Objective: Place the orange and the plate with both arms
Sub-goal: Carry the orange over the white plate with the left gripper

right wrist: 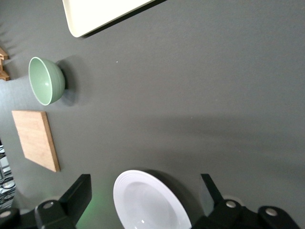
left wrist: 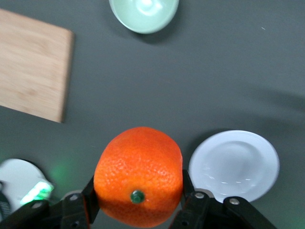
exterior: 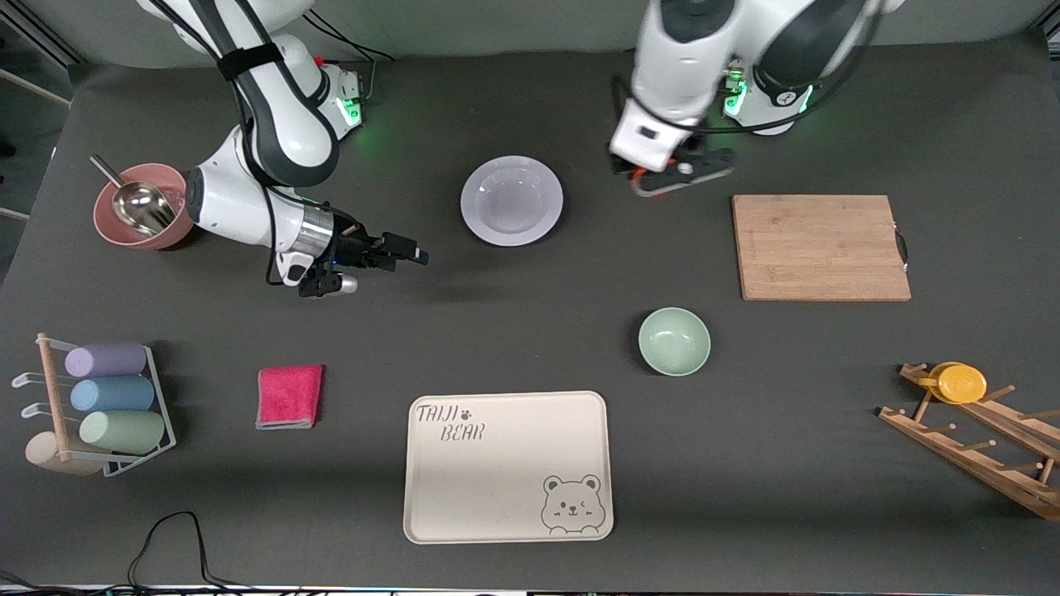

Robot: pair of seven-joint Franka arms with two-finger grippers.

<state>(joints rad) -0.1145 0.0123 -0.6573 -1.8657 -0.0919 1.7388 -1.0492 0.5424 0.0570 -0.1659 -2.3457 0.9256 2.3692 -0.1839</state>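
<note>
The white plate (exterior: 512, 200) lies on the dark table, midway between the arms' ends. It also shows in the left wrist view (left wrist: 233, 164) and the right wrist view (right wrist: 147, 202). My left gripper (exterior: 667, 175) is shut on the orange (left wrist: 138, 176) and holds it in the air over bare table between the plate and the cutting board. The hand hides most of the orange in the front view. My right gripper (exterior: 410, 253) is open and empty, well above the table beside the plate toward the right arm's end. Its fingers (right wrist: 78, 191) stand wide apart.
A wooden cutting board (exterior: 820, 247) lies toward the left arm's end. A pale green bowl (exterior: 674, 340) and a beige bear tray (exterior: 508, 466) sit nearer the camera. A pink bowl with a scoop (exterior: 141, 207), a red cloth (exterior: 289, 396), a cup rack (exterior: 108, 406) and a wooden rack (exterior: 977, 439) line the ends.
</note>
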